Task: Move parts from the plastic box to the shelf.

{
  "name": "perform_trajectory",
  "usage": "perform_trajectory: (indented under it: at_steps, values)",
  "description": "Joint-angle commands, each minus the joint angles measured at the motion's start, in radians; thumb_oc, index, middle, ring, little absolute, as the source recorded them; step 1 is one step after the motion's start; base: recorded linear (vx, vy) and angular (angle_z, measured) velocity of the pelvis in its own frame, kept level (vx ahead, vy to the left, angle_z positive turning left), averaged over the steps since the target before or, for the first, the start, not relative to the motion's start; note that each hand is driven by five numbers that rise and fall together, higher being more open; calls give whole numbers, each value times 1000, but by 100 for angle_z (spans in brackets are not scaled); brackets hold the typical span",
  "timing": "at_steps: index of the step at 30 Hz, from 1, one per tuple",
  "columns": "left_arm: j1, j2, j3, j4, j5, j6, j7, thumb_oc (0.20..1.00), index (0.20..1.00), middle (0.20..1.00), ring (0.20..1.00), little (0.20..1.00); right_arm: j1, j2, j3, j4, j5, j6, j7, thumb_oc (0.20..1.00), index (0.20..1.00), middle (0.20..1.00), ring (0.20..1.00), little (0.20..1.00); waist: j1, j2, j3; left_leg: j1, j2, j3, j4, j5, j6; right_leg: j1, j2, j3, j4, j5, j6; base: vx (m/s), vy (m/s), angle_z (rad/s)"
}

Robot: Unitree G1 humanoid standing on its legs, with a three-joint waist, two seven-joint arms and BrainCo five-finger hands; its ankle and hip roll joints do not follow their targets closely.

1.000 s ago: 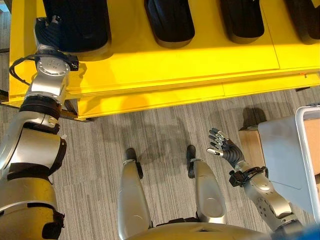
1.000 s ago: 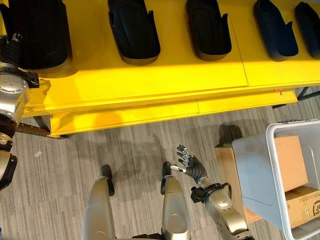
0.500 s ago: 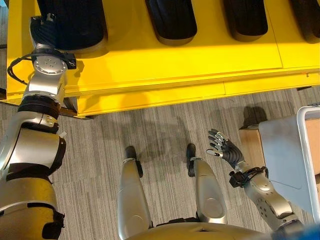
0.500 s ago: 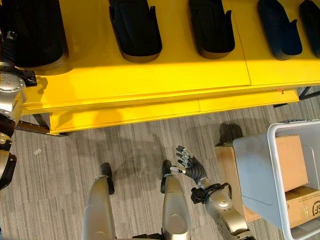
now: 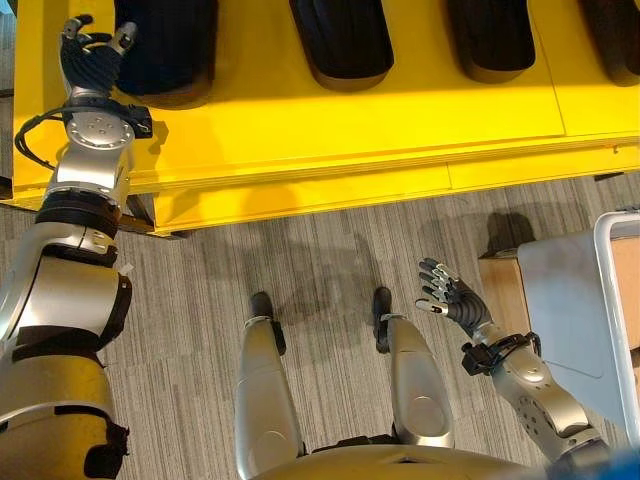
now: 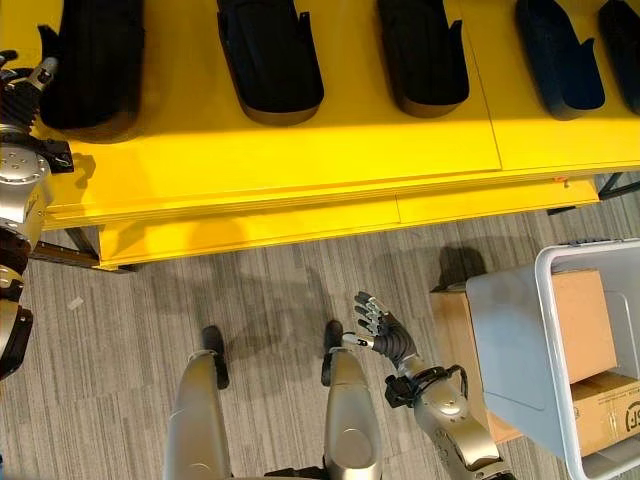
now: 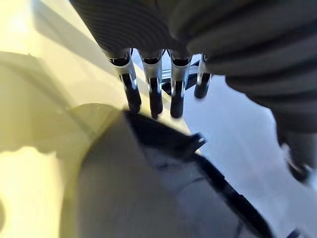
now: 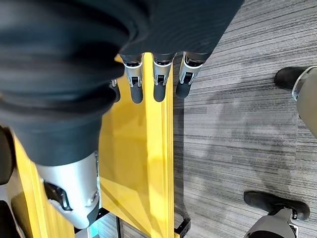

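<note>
Several black moulded parts lie in a row on the yellow shelf (image 5: 350, 120). The leftmost part (image 5: 165, 50) rests at the shelf's left end. My left hand (image 5: 92, 55) is just left of it, open with fingers spread and holding nothing. In the left wrist view its fingers (image 7: 153, 94) end just short of the part's dark rim (image 7: 163, 141). My right hand (image 5: 452, 302) hangs open and empty over the floor, between the shelf and the grey plastic box (image 6: 545, 340) at the lower right. Its fingers (image 8: 158, 84) point towards the shelf.
Two cardboard boxes (image 6: 585, 320) sit inside the plastic box, which rests on another cardboard box (image 6: 455, 330). The shelf's front edge (image 6: 300, 215) runs across the view above striped grey carpet (image 5: 200, 290). More black parts (image 6: 270, 60) fill the shelf to the right.
My left hand has drawn back off the leftmost part, and its spread fingers now show beside it. The right hand has barely moved.
</note>
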Motion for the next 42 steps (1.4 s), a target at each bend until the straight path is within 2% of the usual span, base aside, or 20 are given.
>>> perform_trajectory:
  at_steps: [1, 19, 27, 28, 31, 37, 42]
  values:
    - [-75, 41, 25, 35, -8, -46, 1, 1000, 1000, 1000, 1000, 1000, 62, -45, -25, -44, 29, -48, 11, 1000, 1000, 1000, 1000, 1000, 12, 4, -39, 16, 31, 5, 23, -40, 1, 17, -46, 2, 30, -53, 19, 0, 0, 0]
    - [-45, 66, 46, 7, -9, -54, -8, 1000, 1000, 1000, 1000, 1000, 63, -63, -34, -50, 27, -48, 25, 1000, 1000, 1000, 1000, 1000, 23, 13, -48, 36, 27, 2, 11, -34, -3, 39, -51, -5, 38, -55, 19, 0, 0, 0]
    - [39, 133, 35, -171, 129, -63, -12, 1000, 1000, 1000, 1000, 1000, 63, -64, -51, -46, 18, -48, 40, 1000, 1000, 1000, 1000, 1000, 37, 23, -54, 82, 21, 4, -18, -25, -9, 87, -57, -15, 21, -55, 21, -3, -2, 4]
    - [65, 144, 43, -220, 152, -70, -15, 1000, 1000, 1000, 1000, 1000, 63, -62, -58, -46, 16, -47, 45, 1000, 1000, 1000, 1000, 1000, 39, 25, -56, 80, 15, 6, -33, 4, -3, 84, -60, -18, 11, -34, 16, -63, 0, 5]
    - [99, 162, 49, -271, 195, -68, -16, 1000, 1000, 1000, 1000, 1000, 67, -59, -65, -46, 14, -49, 48, 1000, 1000, 1000, 1000, 1000, 41, 27, -57, 92, 14, 7, -40, 6, -4, 97, -62, -19, 5, -33, 15, -12, -7, 8]
    - [288, 157, 155, -427, 234, -94, -37, 1000, 1000, 1000, 1000, 1000, 61, -50, -86, -48, 2, -54, 54, 1000, 1000, 1000, 1000, 1000, 54, 34, -56, 135, 11, 6, -65, 15, -9, 142, -67, -25, -9, -35, 16, 3, -1, 2]
    - [400, 119, 218, -458, 230, -98, -55, 1000, 1000, 1000, 1000, 1000, 60, -41, -92, -54, -1, -53, 59, 1000, 1000, 1000, 1000, 1000, 56, 40, -63, 171, 7, 9, -88, 21, -12, 180, -70, -30, -29, -32, 17, 15, -1, 0]
